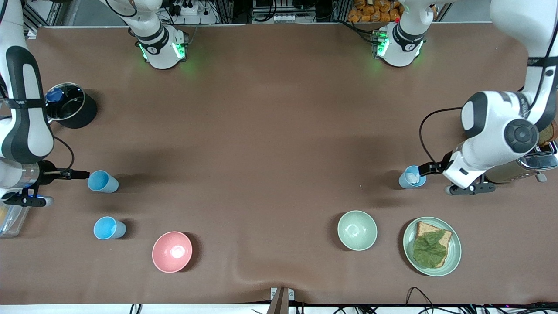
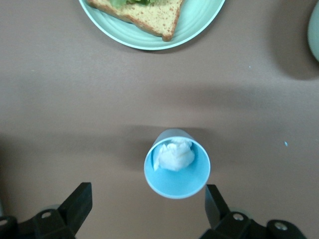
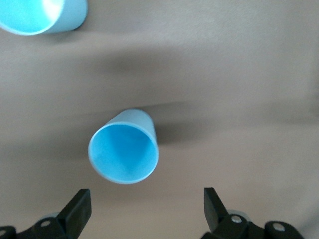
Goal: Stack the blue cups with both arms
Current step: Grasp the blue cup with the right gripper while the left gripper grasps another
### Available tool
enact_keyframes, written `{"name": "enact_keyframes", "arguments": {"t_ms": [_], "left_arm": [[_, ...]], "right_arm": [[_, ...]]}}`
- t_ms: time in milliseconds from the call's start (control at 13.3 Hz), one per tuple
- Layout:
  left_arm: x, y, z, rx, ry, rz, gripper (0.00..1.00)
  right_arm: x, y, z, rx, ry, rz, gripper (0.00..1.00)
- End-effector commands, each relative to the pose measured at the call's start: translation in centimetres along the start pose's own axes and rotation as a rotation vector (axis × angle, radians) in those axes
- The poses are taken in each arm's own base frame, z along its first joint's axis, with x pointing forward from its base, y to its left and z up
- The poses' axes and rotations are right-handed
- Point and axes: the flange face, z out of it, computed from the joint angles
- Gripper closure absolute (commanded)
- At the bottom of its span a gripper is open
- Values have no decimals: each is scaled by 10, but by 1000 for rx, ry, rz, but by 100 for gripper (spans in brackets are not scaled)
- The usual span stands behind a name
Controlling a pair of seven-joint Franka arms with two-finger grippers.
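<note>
Three blue cups stand upright on the brown table. One cup (image 1: 103,181) is at the right arm's end, and a second cup (image 1: 109,228) stands nearer the front camera than it. My right gripper (image 1: 80,174) is open and empty beside the first cup, which sits just off the open jaws in the right wrist view (image 3: 123,152); the second cup shows at that view's edge (image 3: 42,15). A third cup (image 1: 412,177), with a white crumpled lump (image 2: 174,155) inside, stands at the left arm's end. My left gripper (image 1: 425,169) is open and empty beside this cup (image 2: 177,167).
A pink bowl (image 1: 171,251), a pale green bowl (image 1: 357,230) and a green plate (image 1: 453,257) with bread and lettuce lie near the front edge. A black pot (image 1: 69,104) stands by the right arm. A metal toaster (image 1: 529,168) sits under the left arm.
</note>
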Motion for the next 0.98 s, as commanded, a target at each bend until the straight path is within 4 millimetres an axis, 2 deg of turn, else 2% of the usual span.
{"name": "enact_keyframes", "arguments": {"t_ms": [0,301,377,452,527,678,829,904], "left_arm": [[-3,-2,29,-24,16,-1,0],[-5,-1,61,-25,7,4,0],[-5,-1,65,-24,1,5,0],[-6,-2,70,-24,-8,5,10],[-6,-2,74,-24,-14,5,25],[-6,-1,79,-25,-22,6,60],[-5,0,83,-25,-27,4,96],[-4,1,80,-25,-22,4,100]], "right_arm": [[6,14,40,-4,22,4,0],[8,10,72,6,24,13,0],[6,10,78,7,16,14,34],[6,11,80,11,21,17,77],[5,11,83,13,22,21,100],[4,8,80,15,17,36,100],[2,3,70,17,8,30,100],[-1,1,56,34,1,36,100]]}}
